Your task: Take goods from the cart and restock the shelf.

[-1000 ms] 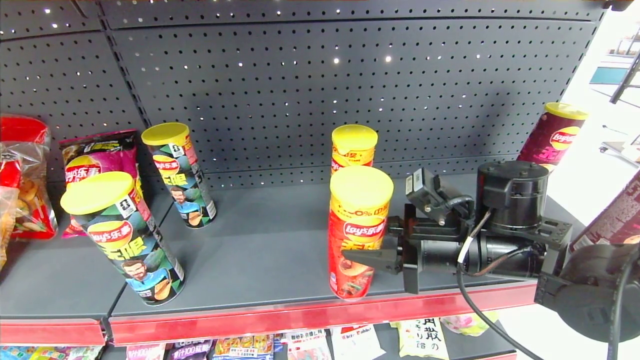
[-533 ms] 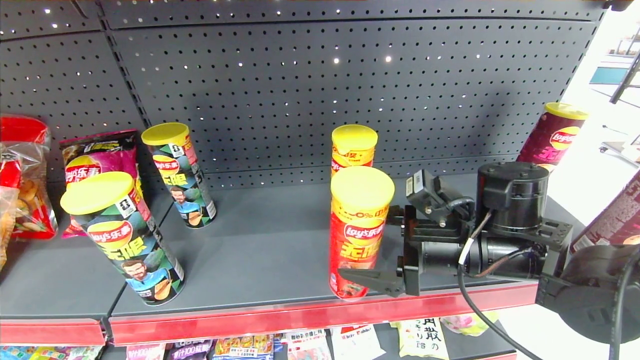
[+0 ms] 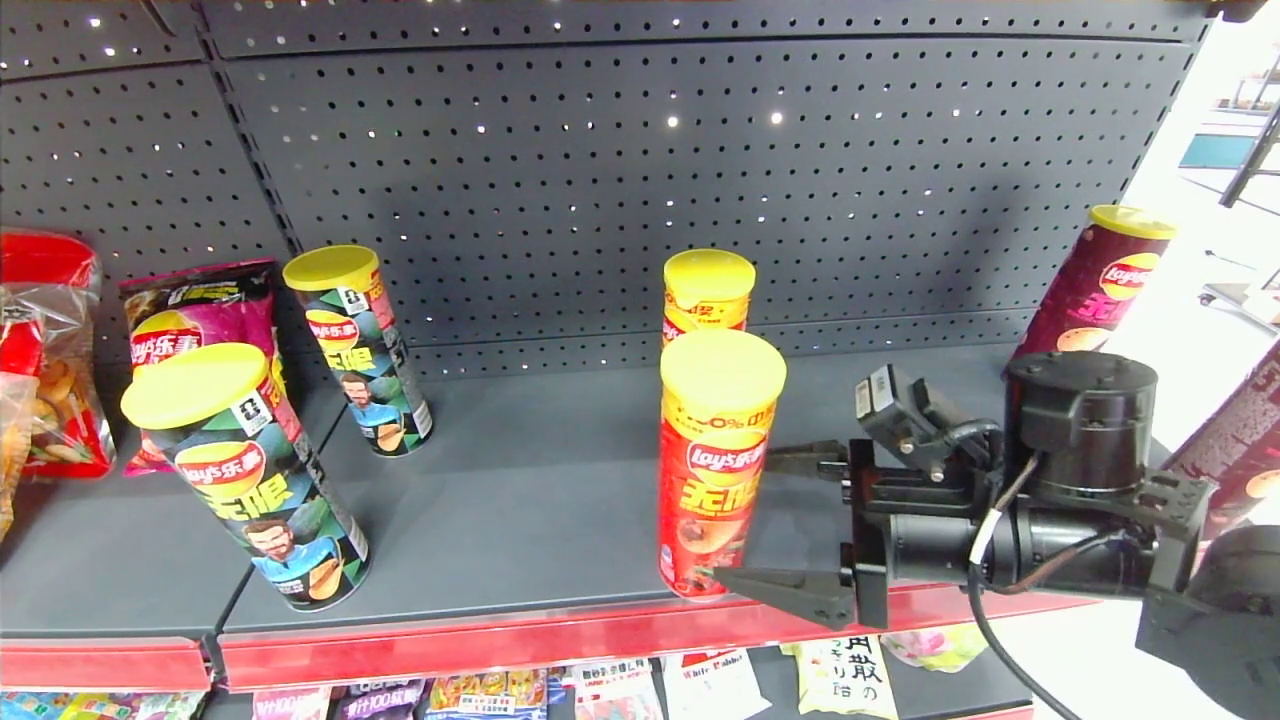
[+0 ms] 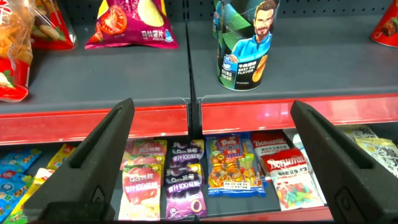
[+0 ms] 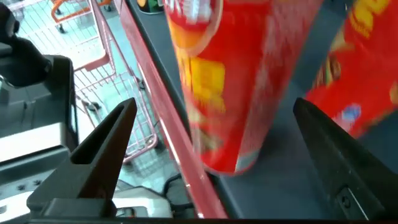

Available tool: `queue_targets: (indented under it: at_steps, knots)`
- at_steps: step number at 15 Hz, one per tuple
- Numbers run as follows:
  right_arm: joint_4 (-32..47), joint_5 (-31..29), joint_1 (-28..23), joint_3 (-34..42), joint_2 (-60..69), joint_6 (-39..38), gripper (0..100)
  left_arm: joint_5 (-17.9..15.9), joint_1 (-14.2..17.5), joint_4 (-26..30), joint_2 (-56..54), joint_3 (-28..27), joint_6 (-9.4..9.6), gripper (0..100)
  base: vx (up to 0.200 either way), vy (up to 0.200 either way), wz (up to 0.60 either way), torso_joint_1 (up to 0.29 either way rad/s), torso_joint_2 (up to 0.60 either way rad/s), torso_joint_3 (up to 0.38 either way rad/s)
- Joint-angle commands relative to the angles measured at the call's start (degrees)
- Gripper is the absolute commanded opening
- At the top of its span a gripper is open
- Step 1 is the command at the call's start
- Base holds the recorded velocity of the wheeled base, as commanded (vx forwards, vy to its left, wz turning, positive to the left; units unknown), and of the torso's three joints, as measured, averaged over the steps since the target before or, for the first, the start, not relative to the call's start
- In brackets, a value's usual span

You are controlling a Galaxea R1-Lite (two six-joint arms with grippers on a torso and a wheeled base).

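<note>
A red chip can with a yellow lid stands upright near the front edge of the grey shelf, with a second red can behind it. Just to the right of the front can, my right gripper is open, its fingertips level with the can's lower half and apart from it. In the right wrist view the red can rises beyond the spread fingers. My left gripper is open and holds nothing, below the shelf's red front strip.
Two dark cans with yellow lids stand at the left by snack bags. A maroon can stands at the far right. A lower shelf holds candy packs. A red cart stands beside the shelf.
My right gripper spread its fingers off the front red can and drew back to the right. The can stays standing on the shelf.
</note>
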State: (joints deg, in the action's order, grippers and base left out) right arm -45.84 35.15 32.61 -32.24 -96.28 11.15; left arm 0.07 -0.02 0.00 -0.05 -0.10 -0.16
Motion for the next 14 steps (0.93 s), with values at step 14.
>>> queue_targets:
  at_steps: [14]
  knots:
    - [0.7, -12.6, -4.9, 17.8, 16.3, -8.3, 100, 0.0, 0.0, 0.0, 0.0, 0.0, -0.02, 100, 0.0, 0.0, 0.0, 0.0, 0.0, 0.0]
